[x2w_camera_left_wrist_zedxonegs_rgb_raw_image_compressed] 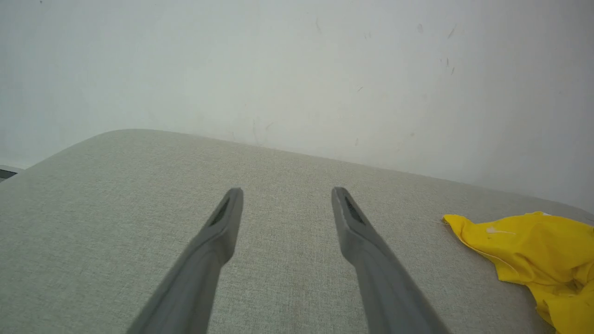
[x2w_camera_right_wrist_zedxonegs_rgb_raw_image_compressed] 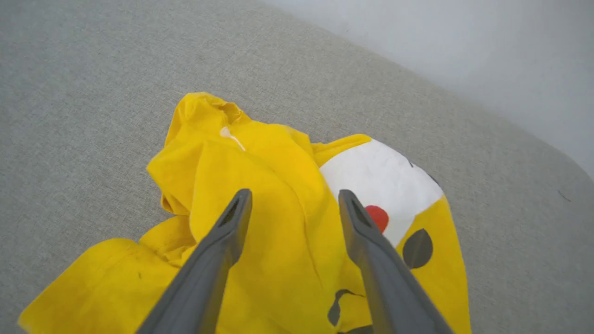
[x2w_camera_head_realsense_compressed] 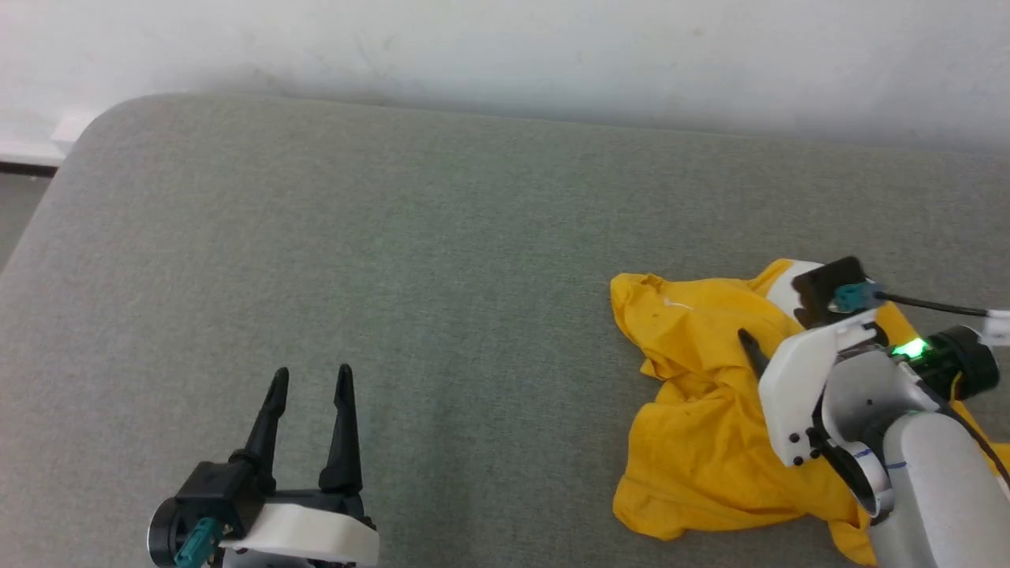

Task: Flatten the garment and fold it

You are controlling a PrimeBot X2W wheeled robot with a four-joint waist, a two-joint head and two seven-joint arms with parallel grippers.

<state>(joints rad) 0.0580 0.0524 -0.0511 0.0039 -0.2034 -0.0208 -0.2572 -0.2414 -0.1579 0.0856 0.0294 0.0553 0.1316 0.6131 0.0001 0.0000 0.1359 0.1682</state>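
The garment (x2w_camera_head_realsense_compressed: 694, 379) lies crumpled toward the right end of the grey cushion (x2w_camera_head_realsense_compressed: 394, 276). Our right gripper (x2w_camera_right_wrist_zedxonegs_rgb_raw_image_compressed: 294, 195) hangs wide over it, our left gripper (x2w_camera_head_realsense_compressed: 312, 375) wide over bare cushion — pinching several bunched layers could drag the heap, not flatten it.

L claw (x2w_camera_head_realsense_compressed: 312, 371): two long black tapered fingers (x2w_camera_head_realsense_compressed: 341, 426), black base, white shell (x2w_camera_head_realsense_compressed: 308, 532), teal plug (x2w_camera_head_realsense_compressed: 195, 546); R claw (x2w_camera_right_wrist_zedxonegs_rgb_raw_image_compressed: 294, 195): same grey-black fingers, white cover (x2w_camera_head_realsense_compressed: 801, 386) w/ black screws (x2w_camera_head_realsense_compressed: 798, 458), teal connector (x2w_camera_head_realsense_compressed: 851, 297) + black cable (x2w_camera_head_realsense_compressed: 931, 304), green LED (x2w_camera_head_realsense_compressed: 911, 347); forearm (x2w_camera_head_realsense_compressed: 939, 489) silver-grey.
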